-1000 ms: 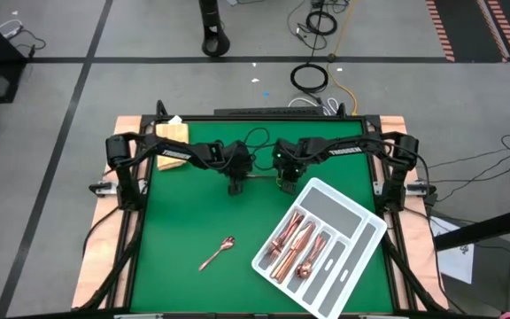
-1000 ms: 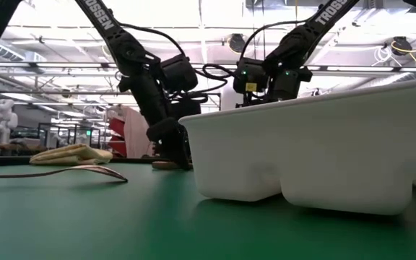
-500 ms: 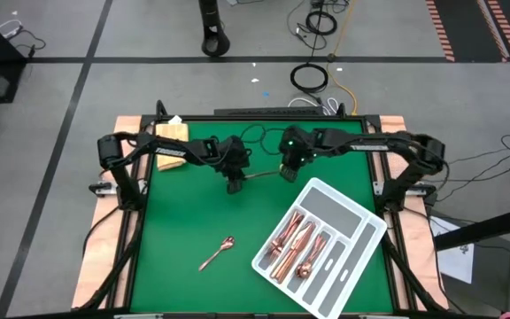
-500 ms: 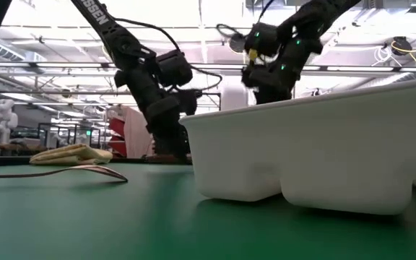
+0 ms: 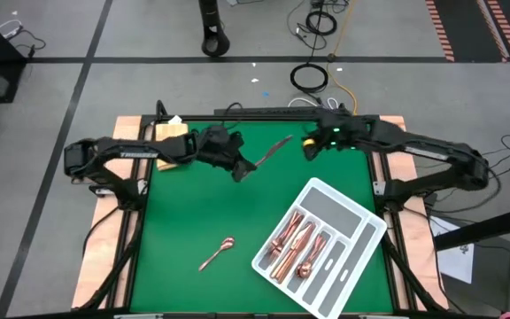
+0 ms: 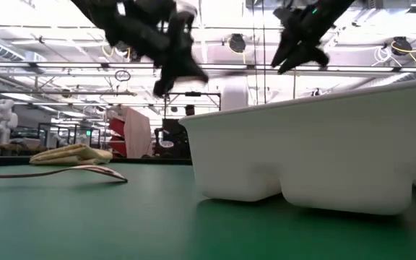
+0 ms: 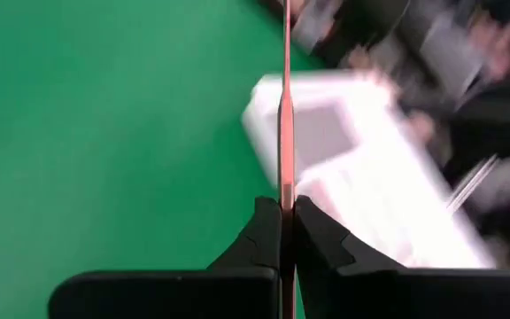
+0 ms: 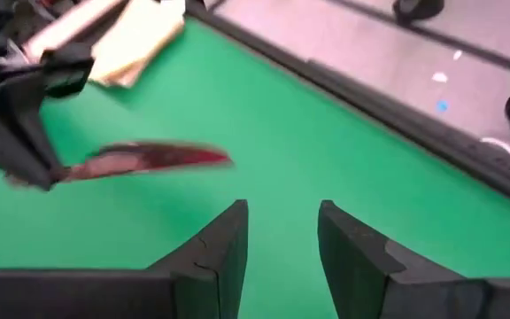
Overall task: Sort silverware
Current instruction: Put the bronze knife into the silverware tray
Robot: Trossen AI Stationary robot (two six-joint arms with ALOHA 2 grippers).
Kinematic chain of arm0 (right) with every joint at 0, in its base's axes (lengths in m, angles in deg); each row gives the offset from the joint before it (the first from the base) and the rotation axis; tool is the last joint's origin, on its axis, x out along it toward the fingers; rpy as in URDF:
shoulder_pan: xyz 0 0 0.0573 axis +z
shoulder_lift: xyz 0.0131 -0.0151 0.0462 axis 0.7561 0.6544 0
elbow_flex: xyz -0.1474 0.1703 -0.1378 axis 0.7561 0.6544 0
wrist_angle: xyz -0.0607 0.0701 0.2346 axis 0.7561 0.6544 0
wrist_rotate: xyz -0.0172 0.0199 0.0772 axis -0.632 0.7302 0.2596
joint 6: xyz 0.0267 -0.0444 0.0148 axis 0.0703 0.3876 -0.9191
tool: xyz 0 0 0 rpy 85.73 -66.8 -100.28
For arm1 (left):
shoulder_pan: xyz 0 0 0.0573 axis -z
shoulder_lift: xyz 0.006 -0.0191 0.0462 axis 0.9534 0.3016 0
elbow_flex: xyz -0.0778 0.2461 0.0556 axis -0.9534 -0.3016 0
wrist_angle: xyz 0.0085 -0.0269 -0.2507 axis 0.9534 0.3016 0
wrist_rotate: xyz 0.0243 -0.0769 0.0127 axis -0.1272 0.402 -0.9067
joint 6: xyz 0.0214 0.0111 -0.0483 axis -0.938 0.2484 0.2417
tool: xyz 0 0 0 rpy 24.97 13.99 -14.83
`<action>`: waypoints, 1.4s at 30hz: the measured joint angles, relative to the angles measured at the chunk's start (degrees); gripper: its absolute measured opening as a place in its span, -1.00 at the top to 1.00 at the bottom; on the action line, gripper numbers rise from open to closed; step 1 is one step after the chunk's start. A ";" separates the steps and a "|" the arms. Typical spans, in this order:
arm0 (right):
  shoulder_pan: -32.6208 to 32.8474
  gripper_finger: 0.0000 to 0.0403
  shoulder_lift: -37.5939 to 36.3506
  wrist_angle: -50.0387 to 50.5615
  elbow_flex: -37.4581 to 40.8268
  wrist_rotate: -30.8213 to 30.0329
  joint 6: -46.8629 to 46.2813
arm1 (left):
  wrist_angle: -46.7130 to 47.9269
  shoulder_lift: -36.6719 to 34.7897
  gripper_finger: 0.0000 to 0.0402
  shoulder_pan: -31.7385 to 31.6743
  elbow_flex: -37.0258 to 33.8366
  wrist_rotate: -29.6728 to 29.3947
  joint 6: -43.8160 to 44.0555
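Green-topped bench [image 5: 193, 221] on grey floor, cables beyond its far edge. Left end effector [image 5: 240, 168], upper centre of the high view, raised off the surface, pinching a knife [image 5: 271, 151] by one end; blade juts up-right. Right end effector [image 5: 309, 147] just right of the blade tip, fingers [image 8: 220, 244] spread, empty. Spoon [image 5: 217, 253] lies lower centre-left. White tray [image 5: 361, 232], lower right, holds more silverware [image 5: 295, 245]. Yellow cloth [image 5: 172, 133] at upper left corner.

Green mat [image 5: 193, 221] mostly open; tray [image 5: 372, 232] blocks right side; lone spoon [image 5: 217, 253] lies front-centre.
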 joint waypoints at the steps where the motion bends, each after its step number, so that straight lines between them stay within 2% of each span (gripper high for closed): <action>1: 0.00 0.37 -1.59 0.56 0.00 -0.36 0.12 | -1.97 -0.74 0.93 1.62 0.03 -2.05 3.25; 6: 0.00 0.37 -8.61 2.05 -0.01 -1.77 3.87 | -11.70 -0.84 0.93 12.97 0.07 -16.79 18.31; 10: 0.00 0.37 -12.94 3.50 -0.02 -2.89 4.97 | -16.12 2.28 0.93 22.48 0.09 -27.88 26.03; 16: 0.00 0.37 -17.03 4.95 -0.02 -3.03 5.14 | -22.85 8.43 0.94 31.13 0.05 -36.57 35.17; 21: 0.00 0.37 -18.21 6.40 -0.02 -3.03 5.15 | -23.35 14.36 0.94 34.54 3.52 -38.06 37.27; 28: -0.02 0.37 -18.15 8.77 -0.04 -2.93 6.92 | -22.90 25.30 0.94 36.29 14.50 -32.76 36.34; 35: -0.01 0.37 -18.13 9.89 -0.04 -2.91 9.91 | -10.79 32.07 0.94 37.50 24.52 -30.18 37.37; 42: -0.01 0.37 -18.14 10.26 -0.04 -2.88 11.18 | -6.35 34.28 0.94 40.58 26.01 -30.94 45.71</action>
